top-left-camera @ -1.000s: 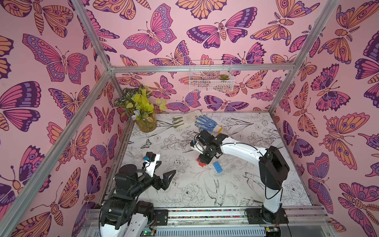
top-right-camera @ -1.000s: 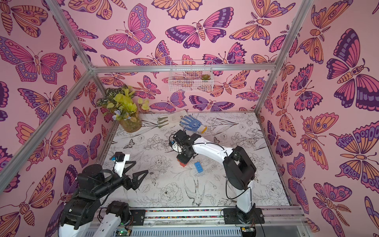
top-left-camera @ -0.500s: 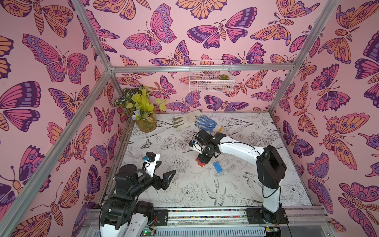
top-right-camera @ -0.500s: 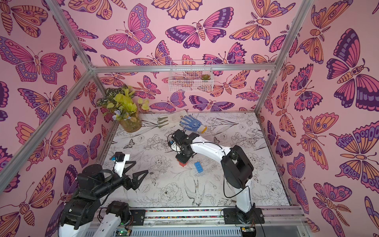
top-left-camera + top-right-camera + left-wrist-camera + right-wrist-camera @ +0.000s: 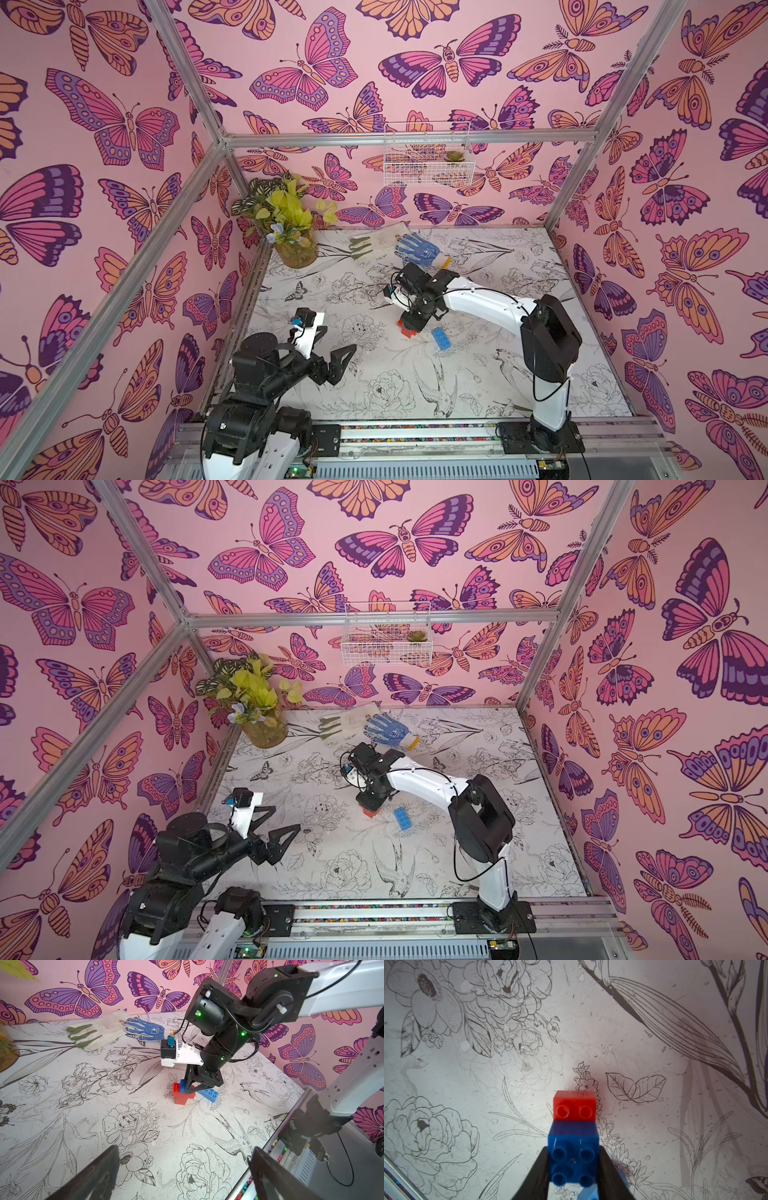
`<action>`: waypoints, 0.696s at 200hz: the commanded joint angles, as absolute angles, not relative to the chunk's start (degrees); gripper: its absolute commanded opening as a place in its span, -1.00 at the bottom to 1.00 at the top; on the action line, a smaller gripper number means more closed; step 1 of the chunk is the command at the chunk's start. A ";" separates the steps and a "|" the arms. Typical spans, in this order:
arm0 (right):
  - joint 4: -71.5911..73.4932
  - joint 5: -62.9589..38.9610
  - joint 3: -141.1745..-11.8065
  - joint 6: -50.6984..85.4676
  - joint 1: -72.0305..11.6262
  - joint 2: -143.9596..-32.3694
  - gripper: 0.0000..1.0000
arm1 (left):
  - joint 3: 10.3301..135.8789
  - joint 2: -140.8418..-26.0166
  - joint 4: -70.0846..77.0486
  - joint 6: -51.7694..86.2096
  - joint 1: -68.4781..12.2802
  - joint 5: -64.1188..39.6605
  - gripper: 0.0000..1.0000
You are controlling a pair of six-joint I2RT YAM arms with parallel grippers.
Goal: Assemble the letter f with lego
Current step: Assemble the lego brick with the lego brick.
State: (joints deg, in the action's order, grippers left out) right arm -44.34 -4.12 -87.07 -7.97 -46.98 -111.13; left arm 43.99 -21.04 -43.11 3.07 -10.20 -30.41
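Over the last second your right arm's elbow has eased a little toward the left arm's side, while the right gripper (image 5: 190,1091) has stayed down on the bricks and the left arm has not shifted. The right gripper's black fingers (image 5: 538,1169) pinch the small blue studded plastic brick (image 5: 573,1159) by two opposite sides. This four-stud piece sits atop the red studded plastic bricks (image 5: 182,1097) near the middle of the white flower-printed table (image 5: 374,395). In the right wrist view only one red end with two studs sticks out past it; the rest of the red shape is hidden beneath. The left wrist view shows red pieces crossing at a right angle, but the gripper covers part of them, so you cannot tell how they join or whether the blue piece is fully seated. In both top views the wrist hides the stack except a red corner. The long blue studded plastic brick (image 5: 441,340) lies flat just beside the red ones, untouched. The left gripper (image 5: 185,1148) hangs spread wide, holding nothing, well apart from the bricks, with only its finger ends in its own view. At the back, a white fabric glove with green fingertips (image 5: 374,245) and a blue dotted glove (image 5: 417,249) lie touching.
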 commanded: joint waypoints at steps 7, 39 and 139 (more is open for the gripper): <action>-49.04 -5.31 -83.25 -8.54 -48.00 -113.52 -0.61 | 43.06 -20.55 -42.25 3.25 -10.64 -30.43 0.98; -49.22 -5.29 -83.46 -8.37 -47.99 -112.26 -0.57 | 43.06 -20.39 -42.22 3.22 -10.66 -30.44 0.98; -49.78 -4.94 -85.03 -8.56 -47.99 -109.24 -0.18 | 42.98 -20.30 -42.21 3.23 -10.68 -30.52 0.98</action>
